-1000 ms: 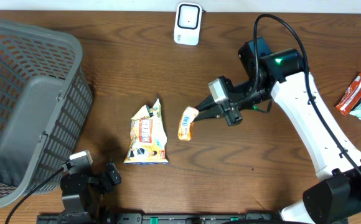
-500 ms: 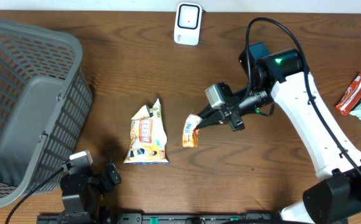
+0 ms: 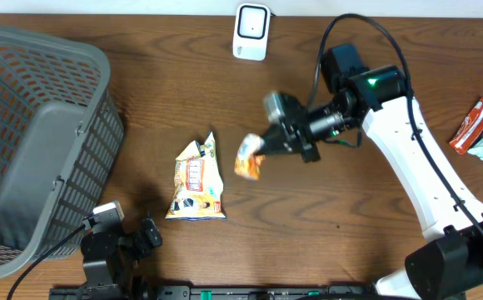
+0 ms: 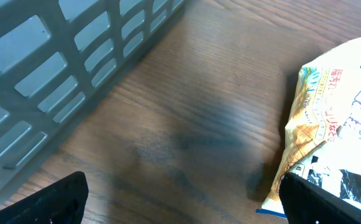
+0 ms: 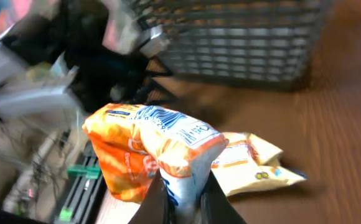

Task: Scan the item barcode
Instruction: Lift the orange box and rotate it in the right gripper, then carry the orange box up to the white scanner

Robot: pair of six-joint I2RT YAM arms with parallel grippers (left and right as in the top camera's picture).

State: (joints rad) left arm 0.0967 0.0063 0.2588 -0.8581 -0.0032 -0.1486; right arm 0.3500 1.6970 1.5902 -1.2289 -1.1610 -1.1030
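Note:
My right gripper (image 3: 262, 148) is shut on a small orange and white snack packet (image 3: 248, 157), held in the air above the table's middle. In the right wrist view the snack packet (image 5: 152, 152) is pinched by its end between the two dark fingers (image 5: 159, 198). A white barcode scanner (image 3: 251, 31) stands at the table's far edge. My left gripper (image 4: 183, 199) hangs open low over bare wood at the front left, nothing between its fingers.
A yellow snack bag (image 3: 196, 181) lies flat left of the held packet, also at the right of the left wrist view as the yellow bag (image 4: 336, 130). A grey basket (image 3: 33, 133) fills the left side. Red and pale blue packets (image 3: 480, 132) lie at the right edge.
The right gripper has moved down and rotated with the orange packet, shifting slightly away from the front. The left arm has not moved.

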